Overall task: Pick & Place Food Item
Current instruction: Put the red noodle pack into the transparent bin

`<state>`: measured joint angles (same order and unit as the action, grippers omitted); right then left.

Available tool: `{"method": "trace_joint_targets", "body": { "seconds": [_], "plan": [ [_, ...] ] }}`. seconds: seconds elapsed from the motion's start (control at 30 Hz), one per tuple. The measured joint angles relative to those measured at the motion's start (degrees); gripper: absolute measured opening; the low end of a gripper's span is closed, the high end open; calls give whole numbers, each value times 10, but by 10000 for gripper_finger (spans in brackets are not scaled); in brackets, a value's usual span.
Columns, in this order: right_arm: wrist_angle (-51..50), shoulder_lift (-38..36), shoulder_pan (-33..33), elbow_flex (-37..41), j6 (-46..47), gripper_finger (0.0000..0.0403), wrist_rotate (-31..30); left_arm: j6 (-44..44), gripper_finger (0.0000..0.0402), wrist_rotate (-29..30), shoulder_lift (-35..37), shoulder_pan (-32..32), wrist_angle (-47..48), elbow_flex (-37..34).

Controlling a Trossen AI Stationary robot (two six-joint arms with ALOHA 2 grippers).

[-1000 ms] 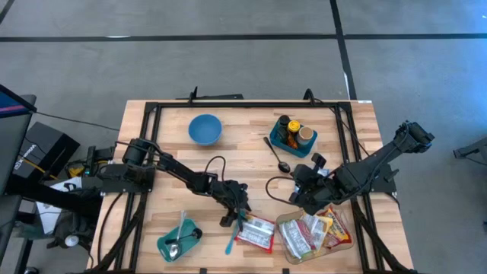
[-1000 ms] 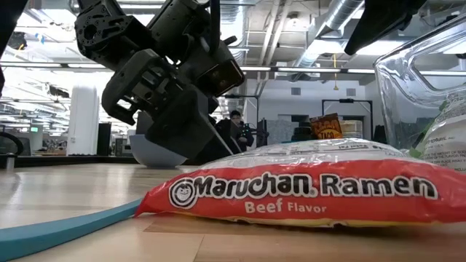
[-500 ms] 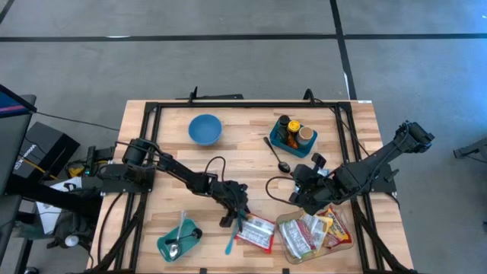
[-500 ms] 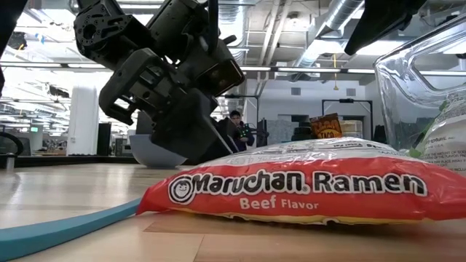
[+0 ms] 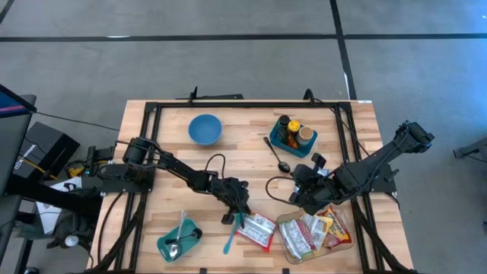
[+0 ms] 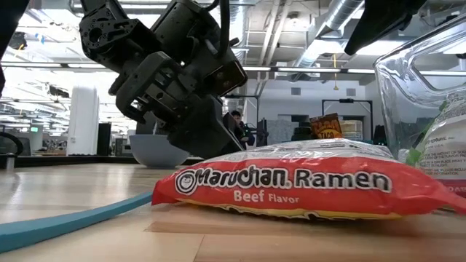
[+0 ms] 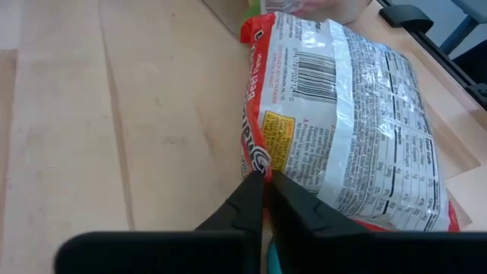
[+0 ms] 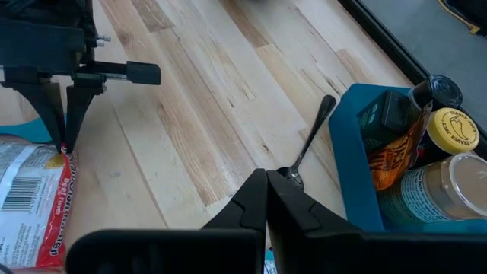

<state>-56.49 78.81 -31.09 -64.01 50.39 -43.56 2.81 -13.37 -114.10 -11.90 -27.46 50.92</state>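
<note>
L gripper (image 5: 240, 216) down at the table, lower centre of the high view, jaws pinched tight on the end seam of the ramen packet (image 5: 256, 231). Wrist view confirms: fingertips (image 7: 255, 190) meet on the red crimped edge, no gap. Seam grip makes sense, since the pack lies flat and the thin edge is the only part narrow jaws can bite.

Packet in the low view (image 6: 291, 188): flat on the wood, label side out, near end maybe a touch raised, can't tell for sure.

Clear container (image 5: 313, 234) w/ other packets sits just beside the ramen, lower right of centre. Prob. the drop target, judging by contents.

R gripper (image 5: 304, 196) parked just above that container, fingers closed on nothing; the wrist view shows its tips together above a black spoon (image 8: 304, 148).

Room for moving:
- Blue utensil (image 5: 232, 237) lies right beside the packet, lower left of it; a drag could nudge it.
- Teal dish (image 5: 176, 242) w/ spoon further left, apart.
- Blue bowl (image 5: 205, 129) and condiment caddy (image 5: 292, 135) sit upper frame, well apart.
- Open wood mid-table, so lift-and-carry rightward is short, but the R arm crowds the container rim.
- Seam grip risk: the pack may swing or slip.
</note>
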Motion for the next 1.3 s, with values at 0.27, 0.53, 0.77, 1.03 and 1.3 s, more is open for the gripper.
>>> {"method": "trace_joint_targets", "body": {
  "seconds": [0.27,0.53,0.77,1.03,1.3],
  "plan": [
    [0,0,0,0,0,0,0,0,2,0,1,3,0,0],
    [0,0,0,0,0,0,0,0,1,1,12,3,-1,0],
    [0,0,0,0,0,0,0,4,1,1,35,3,10,-2],
    [0,0,0,0,0,0,0,4,1,3,82,3,24,-1],
    [0,0,0,0,0,0,-1,4,0,18,134,2,26,-1]
  ]
}}
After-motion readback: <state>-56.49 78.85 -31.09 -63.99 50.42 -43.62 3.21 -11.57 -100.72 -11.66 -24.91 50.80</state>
